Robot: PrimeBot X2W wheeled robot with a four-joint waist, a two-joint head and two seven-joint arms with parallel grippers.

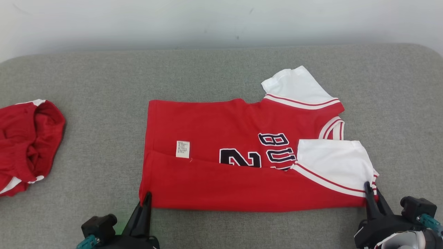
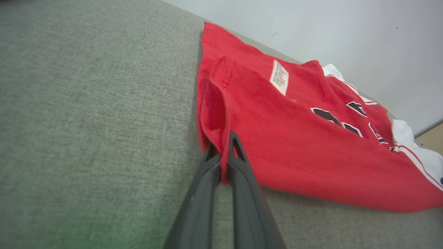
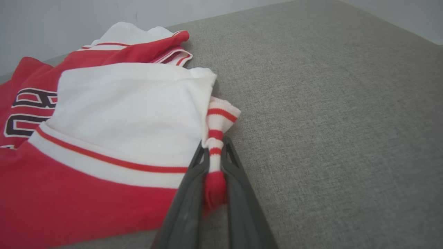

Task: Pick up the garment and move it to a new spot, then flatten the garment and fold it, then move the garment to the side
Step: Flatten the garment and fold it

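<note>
The garment [image 1: 221, 166] is a red jersey with white sleeves and dark lettering, lying partly folded on the grey cushion; its near strip is turned over the lettering. My left gripper [image 1: 148, 199] is shut on the garment's near left corner, and in the left wrist view the red cloth [image 2: 277, 138] is pinched between the two fingers of that gripper [image 2: 224, 147]. My right gripper [image 1: 371, 188] is shut on the near right corner by the white sleeve. The right wrist view shows striped red-and-white trim [image 3: 216, 138] clamped in the right gripper [image 3: 214, 148].
A second red piece of clothing [image 1: 27, 145] lies bunched at the cushion's left edge. The grey cushion [image 1: 221, 72] runs back to a pale wall [image 1: 221, 20], with bare fabric around the jersey.
</note>
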